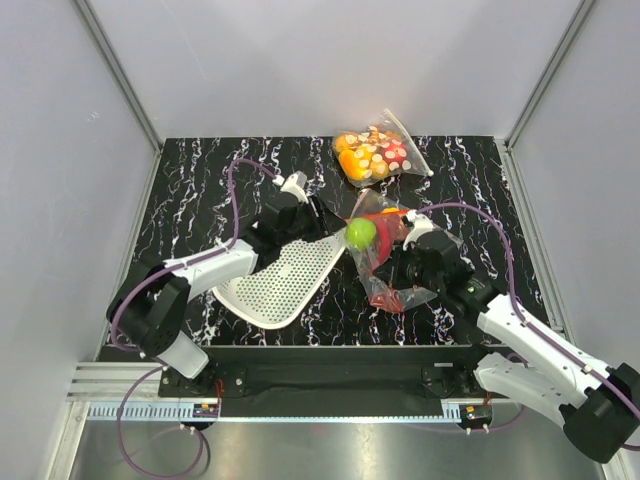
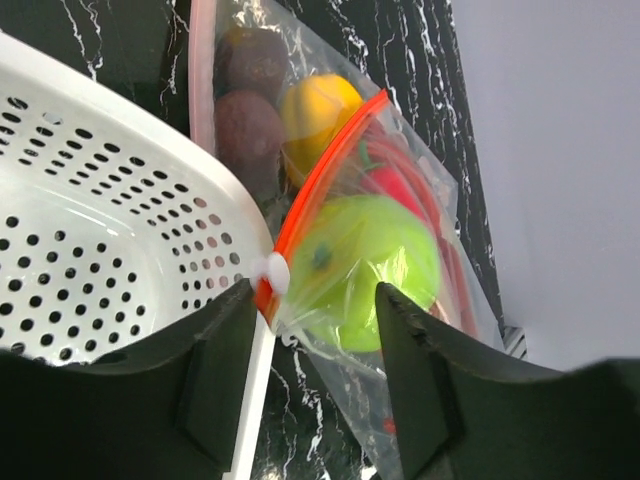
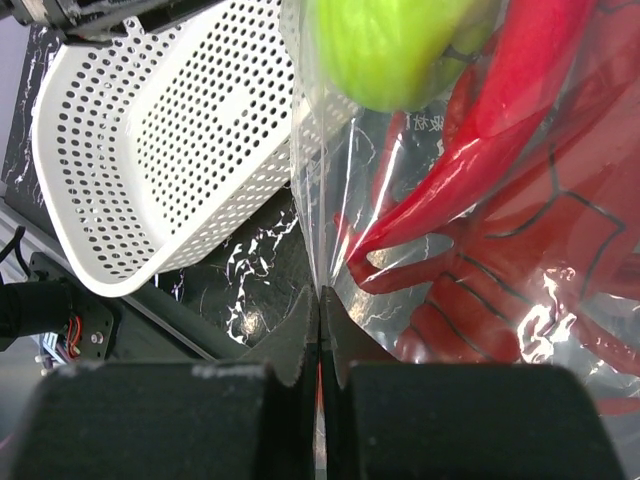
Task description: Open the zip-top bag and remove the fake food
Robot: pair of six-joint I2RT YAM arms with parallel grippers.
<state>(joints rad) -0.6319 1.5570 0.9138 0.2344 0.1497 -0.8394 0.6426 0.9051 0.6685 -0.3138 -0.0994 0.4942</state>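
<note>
The zip-top bag (image 1: 388,262) hangs lifted at the table's middle, and its orange-red strip (image 2: 330,180) runs diagonally. Inside it are the green apple (image 1: 361,233), the red chili pepper (image 3: 480,130) and the red lobster (image 3: 530,290). My left gripper (image 1: 328,226) is open. The bag's corner with the white slider (image 2: 277,272) lies between its fingers (image 2: 215,360), with the apple (image 2: 372,270) just behind. My right gripper (image 1: 405,264) is shut on the bag's clear plastic edge (image 3: 318,250), below the apple (image 3: 390,45).
A white perforated basket (image 1: 285,275) lies tilted left of the bag, under my left arm and close to the left fingers (image 2: 100,220). A polka-dotted bag of orange and red fruits (image 1: 375,155) lies at the back. Grey walls enclose the table.
</note>
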